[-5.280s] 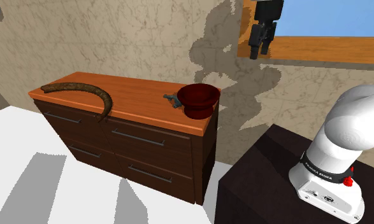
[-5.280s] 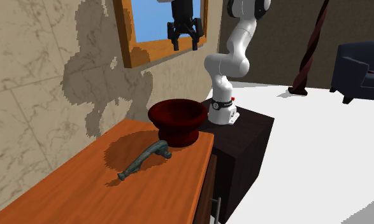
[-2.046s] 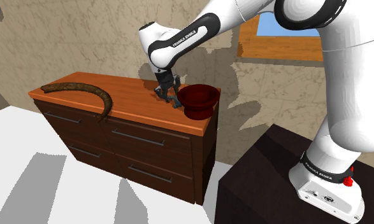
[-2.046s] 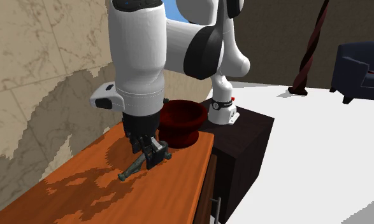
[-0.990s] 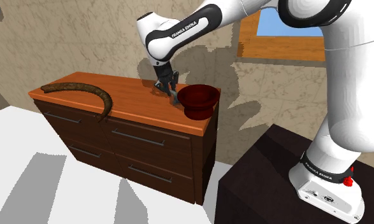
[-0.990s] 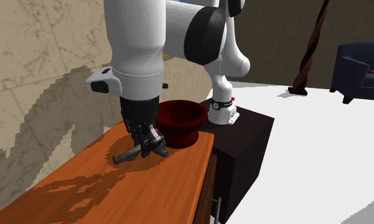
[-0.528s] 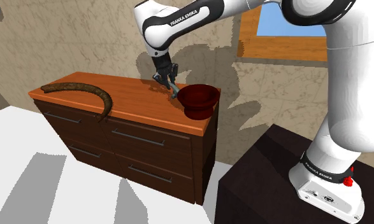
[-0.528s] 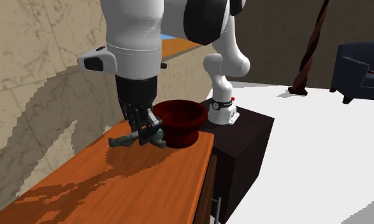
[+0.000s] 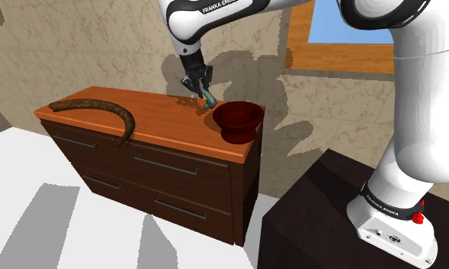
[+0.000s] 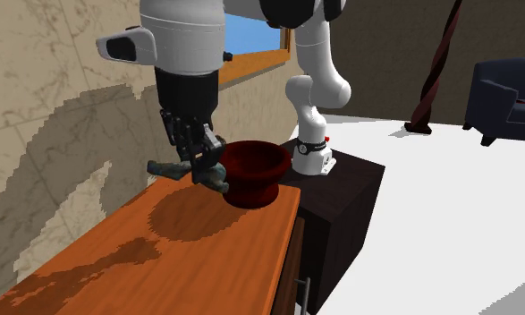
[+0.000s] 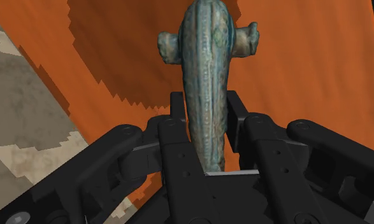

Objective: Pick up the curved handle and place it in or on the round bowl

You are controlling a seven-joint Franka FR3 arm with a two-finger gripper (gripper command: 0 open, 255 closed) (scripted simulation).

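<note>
Marbled beige wall [image 9: 77,46] stands behind a dresser [image 9: 161,122] with an orange top and dark brown drawer fronts. A wood-framed window [image 9: 345,61] with a blue pane is set in the wall above the dresser's bowl end. White floor [image 9: 31,199] is seen in front of the drawers. The dark stand [image 9: 322,214] is placed just beside the dresser. A dark blue armchair [image 10: 506,94] is seen at the second exterior view's far right. A long curved brown object [image 9: 100,107] lies on the dresser top at the shoulder view's left end, well apart from the bowl.

A dark red round bowl [image 9: 238,118] stands upright on the top at the end nearest the stand.

The blue-green curved handle [image 9: 208,98] is clasped by the gripper [image 9: 198,85] and held clear of the dresser top, just beside the bowl on the side away from the stand. A round shadow is cast on the orange top below it. In the second exterior view its long axis lies nearly level, with one end [image 10: 162,167] projecting past the gripper [image 10: 198,161] away from the bowl [image 10: 251,170]. Contact with the bowl wall cannot be judged.

In the wrist view the handle [image 11: 208,83] runs straight out from the gripper [image 11: 206,111], ending in a cross-piece with two lugs. The fingers [image 11: 176,121] are closed against its sides.
</note>
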